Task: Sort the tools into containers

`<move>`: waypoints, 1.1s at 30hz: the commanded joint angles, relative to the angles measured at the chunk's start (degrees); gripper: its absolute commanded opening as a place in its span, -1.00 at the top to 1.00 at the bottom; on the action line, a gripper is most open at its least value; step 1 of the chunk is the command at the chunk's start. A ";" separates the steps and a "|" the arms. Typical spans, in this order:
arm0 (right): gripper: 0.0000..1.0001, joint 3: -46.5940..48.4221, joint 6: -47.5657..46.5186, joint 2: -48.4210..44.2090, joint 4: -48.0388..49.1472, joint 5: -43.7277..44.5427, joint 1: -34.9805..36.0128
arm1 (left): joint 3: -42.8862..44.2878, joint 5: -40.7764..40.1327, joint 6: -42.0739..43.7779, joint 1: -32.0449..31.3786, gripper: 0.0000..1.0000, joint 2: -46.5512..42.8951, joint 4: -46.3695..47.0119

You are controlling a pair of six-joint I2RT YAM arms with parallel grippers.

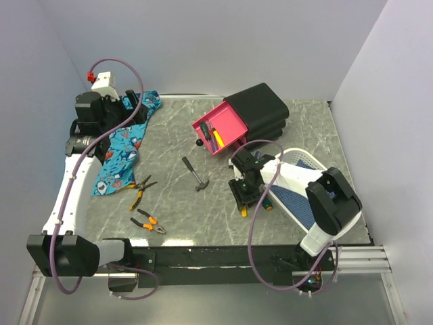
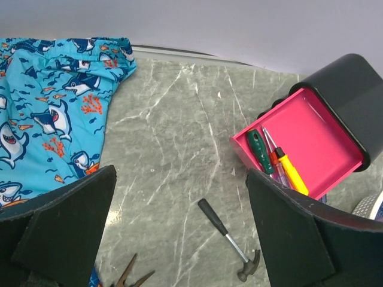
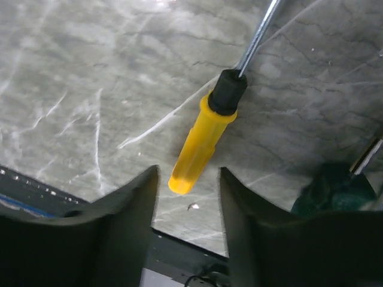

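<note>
My right gripper (image 1: pixel 242 198) hangs low over the table's near right, open, its fingertips (image 3: pixel 143 185) either side of the butt end of a yellow-handled screwdriver (image 3: pixel 203 140) lying flat, not gripping it. A green-handled screwdriver (image 3: pixel 335 188) lies just to its right. One pink drawer (image 1: pixel 230 122) stands pulled out of the black cabinet (image 1: pixel 264 105) and holds a green screwdriver (image 2: pixel 259 149) and a yellow one (image 2: pixel 291 172). A black-handled hammer (image 1: pixel 194 174) lies mid-table. Two orange-handled pliers (image 1: pixel 141 189) (image 1: pixel 150 222) lie near left. My left gripper (image 1: pixel 135 103) is raised at the back left, open and empty.
The shark-patterned blue cloth (image 1: pixel 125 145) lies at the back left under the left arm. A white basket with a blue mat (image 1: pixel 301 189) sits at the right, partly under the right arm. The table's front edge (image 3: pixel 179 230) is a little nearer than the right fingers.
</note>
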 commanded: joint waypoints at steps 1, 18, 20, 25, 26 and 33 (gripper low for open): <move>0.03 1.93 0.41 2.85 0.83 2.45 0.50 | -1.59 0.29 0.37 0.07 -0.93 -2.95 2.24; 1.00 8.09 -17.77 -10.74 -1.81 -3.93 3.22 | -0.46 0.55 -5.52 0.07 -0.93 -0.50 6.63; 1.00 8.96 -20.85 -12.95 -0.50 -5.71 3.22 | 0.77 1.60 -6.83 0.07 -0.93 1.77 7.25; 1.00 12.91 -22.01 -15.16 6.18 -1.96 2.96 | 2.35 3.54 -9.91 0.07 -0.93 6.70 7.43; 1.00 16.05 -21.83 -14.46 7.84 -0.81 2.70 | 2.44 3.72 -10.44 0.07 -0.93 7.06 7.25; 1.00 34.17 -23.50 -0.41 9.71 15.09 1.99 | -0.71 3.81 -10.10 0.07 -0.93 5.14 7.42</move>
